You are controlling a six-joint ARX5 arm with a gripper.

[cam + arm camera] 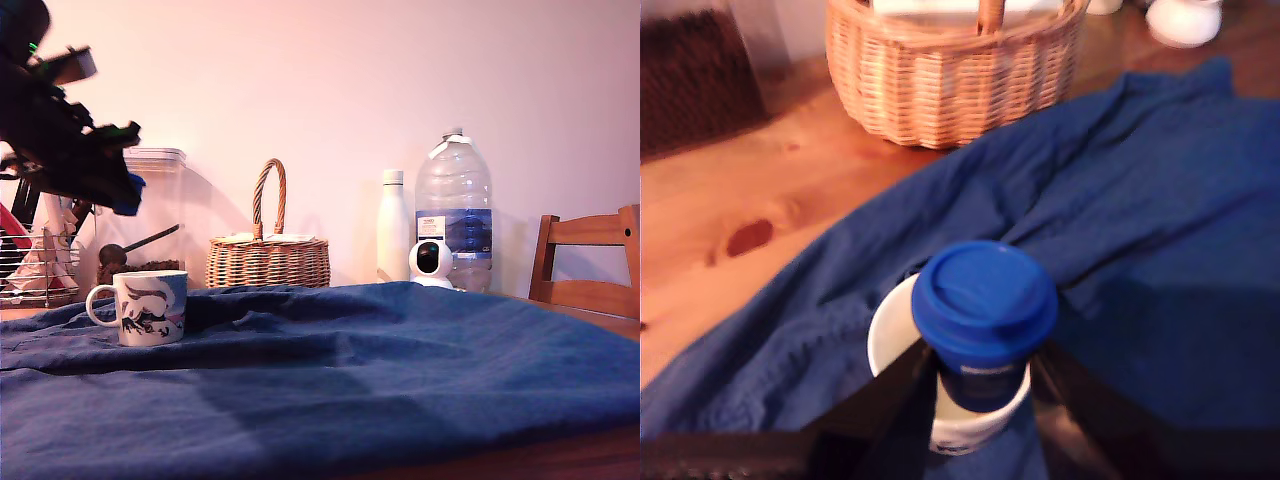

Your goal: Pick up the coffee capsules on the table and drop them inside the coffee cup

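A plain pale wall [330,80] (pinkish light) backs a wooden chair [588,262] at the exterior view's right.

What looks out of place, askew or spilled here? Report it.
Nothing is spilled or damaged. The blue cloth lies wrinkled and bunched, leaving bare wood on the table near the basket. The gripper holds the dark blue capsule above the coffee cup, which stands upright.

I saw a dim, pinkish-warm exterior view; the black robot arm [60,140] was motion-blurred and silhouetted. A soft shadow band crossed the wrinkled dark blue cloth [400,360]. My wrist view was soft, the woven wicker basket [950,80] slightly blurred.
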